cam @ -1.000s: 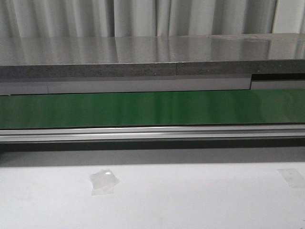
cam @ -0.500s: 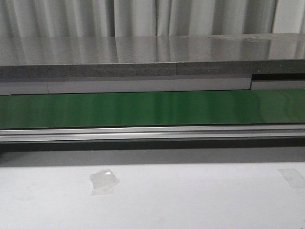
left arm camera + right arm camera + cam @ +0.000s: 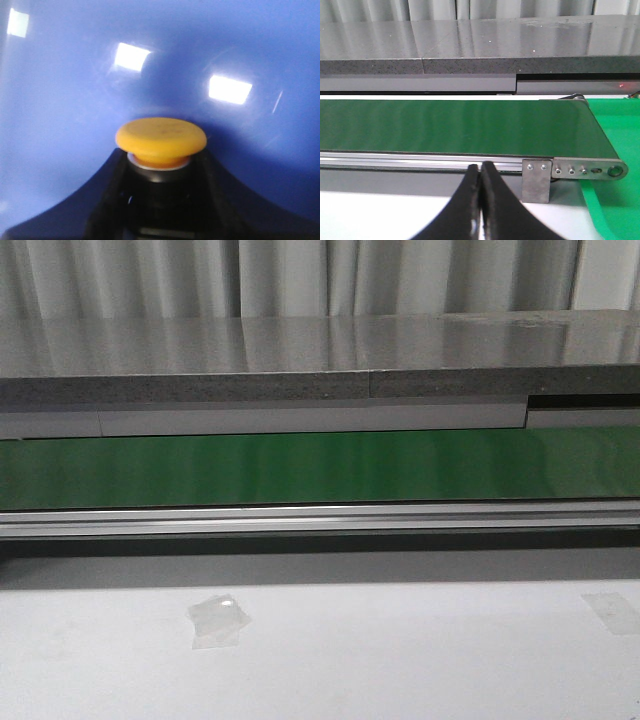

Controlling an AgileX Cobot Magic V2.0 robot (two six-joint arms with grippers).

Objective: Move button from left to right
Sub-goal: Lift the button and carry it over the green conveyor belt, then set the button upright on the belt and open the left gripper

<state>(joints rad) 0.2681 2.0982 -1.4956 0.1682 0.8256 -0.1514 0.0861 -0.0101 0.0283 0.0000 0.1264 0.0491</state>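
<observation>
Nearest to us, in the left wrist view, the left gripper (image 3: 160, 200) is clamped on the button (image 3: 161, 140): its two black fingers (image 3: 107, 195) press against either side of the black body, and the round yellow-orange cap stands out above them, with a pale ring just under the cap. Behind the button we see only a glossy blue surface (image 3: 60, 100) carrying bright rectangular reflections; we cannot tell what that surface is or whether the button touches it. In the right wrist view, our right gripper (image 3: 481, 172) has its black fingers (image 3: 465, 200) pressed together with nothing between them, poised over the white counter (image 3: 370, 215) near its far edge. In the front view neither arm appears; the white counter (image 3: 400, 660) carries a crumpled piece of clear tape (image 3: 218, 620) toward the left and a flatter piece of tape (image 3: 612, 612) at the right edge. Beyond the counter's far edge runs an aluminium rail (image 3: 320, 518), then a green conveyor belt (image 3: 320, 468), whose end bracket (image 3: 570, 171) with bolts shows in the right wrist view beside a green surface (image 3: 615, 210). Farther back lies a grey speckled slab (image 3: 300, 355), and behind it hang pale curtains (image 3: 300, 275).
</observation>
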